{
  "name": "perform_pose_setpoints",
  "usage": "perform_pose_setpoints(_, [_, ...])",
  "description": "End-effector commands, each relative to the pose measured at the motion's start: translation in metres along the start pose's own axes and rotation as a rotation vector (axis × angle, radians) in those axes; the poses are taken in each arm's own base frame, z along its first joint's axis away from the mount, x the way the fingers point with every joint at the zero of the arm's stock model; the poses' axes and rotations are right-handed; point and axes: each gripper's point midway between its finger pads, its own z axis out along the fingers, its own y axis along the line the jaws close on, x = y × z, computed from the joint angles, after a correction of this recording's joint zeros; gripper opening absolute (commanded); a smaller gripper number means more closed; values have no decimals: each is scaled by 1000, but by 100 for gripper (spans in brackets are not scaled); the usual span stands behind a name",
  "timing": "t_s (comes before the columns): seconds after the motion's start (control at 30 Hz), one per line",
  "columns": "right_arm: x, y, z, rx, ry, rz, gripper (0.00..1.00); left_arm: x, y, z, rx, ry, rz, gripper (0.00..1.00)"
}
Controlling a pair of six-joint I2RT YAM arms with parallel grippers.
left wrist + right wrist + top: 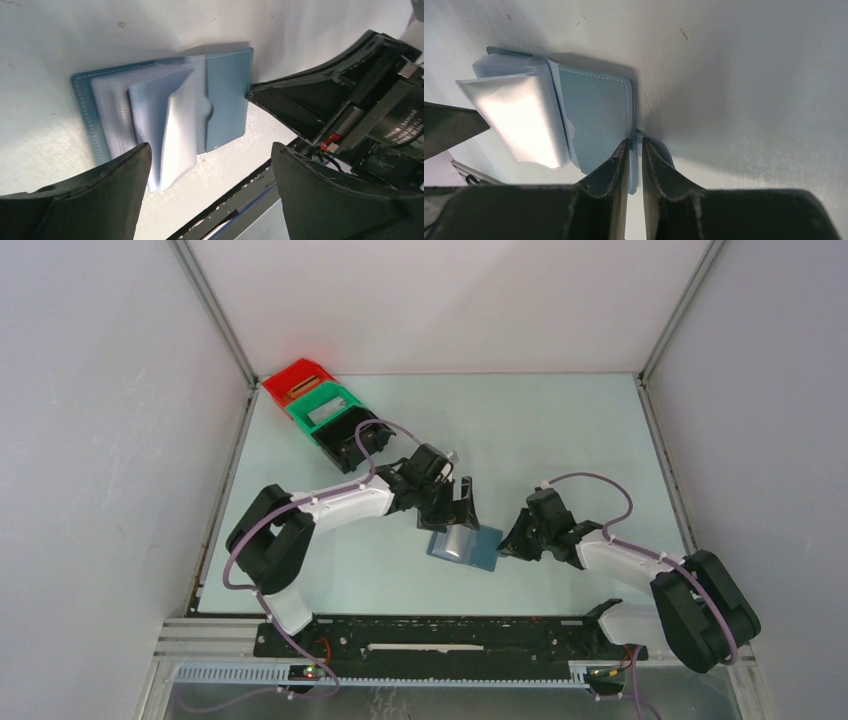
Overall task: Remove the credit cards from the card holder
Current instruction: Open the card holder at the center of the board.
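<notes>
The blue card holder [467,547] lies open on the table, its clear plastic sleeves fanned up. It shows in the left wrist view [225,100] and the right wrist view [596,115]. My right gripper [635,145] is shut on the edge of the holder's right cover flap; in the top view it [507,543] is at the holder's right side. My left gripper [210,165] is open and empty, just above the sleeves [165,125]; in the top view it [455,508] hovers over the holder's far edge. No credit cards show; I cannot tell whether the sleeves hold any.
Red [292,380], green [322,407] and black [350,435] plastic bins stand in a row at the back left. The black rail [440,635] at the table's front edge runs below both arms. White walls close in the left, right and back.
</notes>
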Motion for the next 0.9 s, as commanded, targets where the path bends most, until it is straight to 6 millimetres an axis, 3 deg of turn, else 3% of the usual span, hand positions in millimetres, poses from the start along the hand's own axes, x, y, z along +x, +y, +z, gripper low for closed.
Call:
perform_pose_setpoints(0.0, [-1,-10,-3,31,-15,10,23,-10,-50,-12,180,-19,73,94])
perform_pose_setpoints(0.2, [-5,-2,-13,-5,-33,16,23,2,-85,-12,335,36,96,94])
perform_pose_setpoints(0.47, [-14,-2,-30,-48,-89,39,25,6,-108,2,447,83,89,94])
perform_pose_setpoints(0.67, [-13,-9,-39,-94,-117,89,25,14,-105,32,454,138,47,94])
perform_pose_setpoints(0.87, [-8,0,-42,-213,-132,125,23,17,-103,36,449,142,50,94])
